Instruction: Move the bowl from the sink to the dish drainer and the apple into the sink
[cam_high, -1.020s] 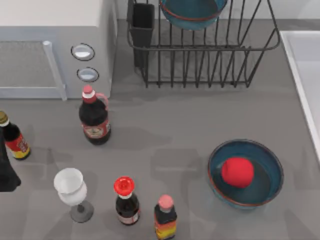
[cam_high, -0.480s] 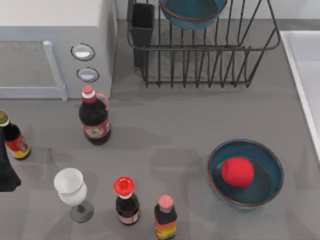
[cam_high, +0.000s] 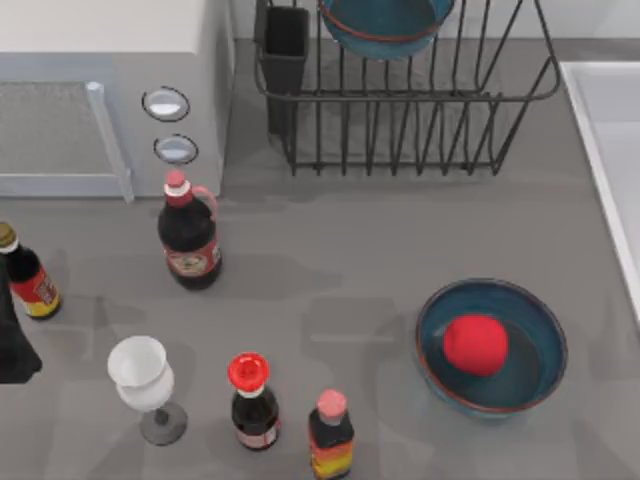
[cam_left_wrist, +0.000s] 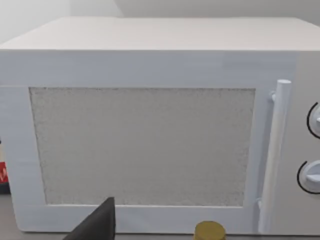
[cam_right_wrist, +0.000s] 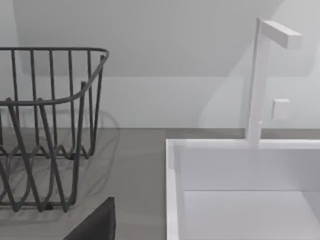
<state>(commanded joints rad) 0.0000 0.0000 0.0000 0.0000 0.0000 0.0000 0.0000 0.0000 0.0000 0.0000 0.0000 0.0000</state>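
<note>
A grey counter (cam_high: 330, 250) seen from above, with the dish drainer (cam_high: 400, 100) as the landmark at its far edge. The drainer is a black wire rack with a black cutlery cup (cam_high: 285, 50) at its left corner.

The left gripper (cam_high: 12, 340) shows as a dark shape at the counter's left edge, far to the near-left of the drainer. A dark finger tip (cam_left_wrist: 97, 225) sits in the left wrist view, facing the white microwave (cam_left_wrist: 150, 125); how far its jaws are open cannot be told, and nothing is seen in their hold. In the right wrist view a dark finger tip (cam_right_wrist: 97, 222) hangs over the counter between the drainer (cam_right_wrist: 45, 125) and the sink (cam_right_wrist: 240, 185); the state of the right jaws cannot be told either.

Two teal-blue bowls: one bowl (cam_high: 385, 25) rests inside the drainer at its far side, and a second bowl (cam_high: 492, 347) stands on the counter in front of the drainer, toward its right end. One apple (cam_high: 475, 343), red and round, lies inside that second bowl. The sink (cam_high: 610, 150) sits just right of the drainer, with a white tap (cam_right_wrist: 265, 80) at its back.

Four bottles stand left and in front of the drainer: a jug-handled dark bottle (cam_high: 188, 232), a red-capped bottle (cam_high: 252, 400), a pink-capped bottle (cam_high: 330, 433) and a gold-capped bottle (cam_high: 27, 275). One white glass (cam_high: 143, 385) stands beside them.
</note>
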